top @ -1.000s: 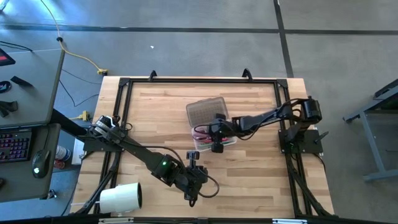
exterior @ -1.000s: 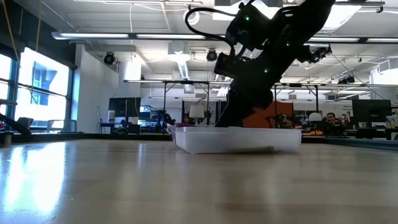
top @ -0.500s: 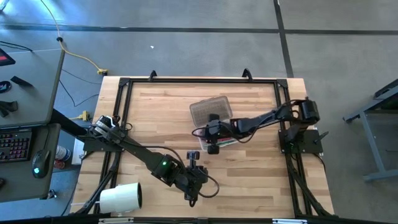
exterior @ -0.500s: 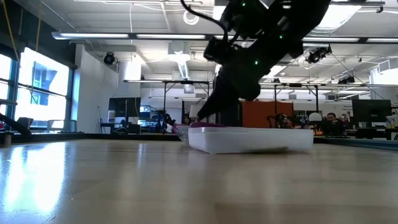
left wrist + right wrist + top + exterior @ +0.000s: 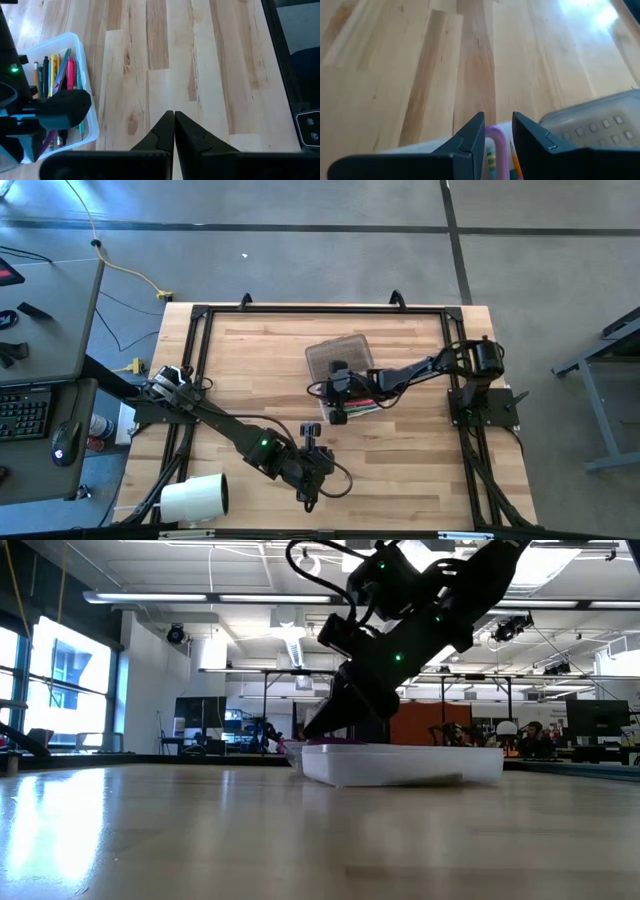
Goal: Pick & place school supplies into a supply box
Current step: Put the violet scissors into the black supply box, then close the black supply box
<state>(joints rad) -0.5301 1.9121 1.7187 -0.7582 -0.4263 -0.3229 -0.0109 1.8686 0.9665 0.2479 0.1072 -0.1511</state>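
Observation:
The supply box (image 5: pixel 358 406) is a clear tray in the middle of the table, its ribbed lid (image 5: pixel 338 357) lying open on the far side. Pencils and pens (image 5: pixel 54 74) in several colours lie inside it. My right gripper (image 5: pixel 336 402) hangs over the box's left end (image 5: pixel 325 762), part open around the purple-handled scissors (image 5: pixel 495 136). My left gripper (image 5: pixel 174 118) is shut and touches nothing. It hovers near the table's near edge (image 5: pixel 318 465), apart from the box. My right gripper pinches the scissors' purple handle loop (image 5: pixel 494 133) between its two fingers (image 5: pixel 470 136), slanting down from above and from the table's right. The handle shows at the rim of the box's left end (image 5: pixel 332 742). The gripper hides the blades.
A big white cylinder roll (image 5: pixel 195 498) lies at the table's near left corner, beside the left arm. A black frame rail (image 5: pixel 320 311) runs around the tabletop. Bare wood lies left of the box and between the box and the near edge.
My right gripper has moved a short way toward the table's left, over the box's left end. The box itself slid a little along the table early in that second, then stayed put. The purple handle now shows above the rim in the low view.

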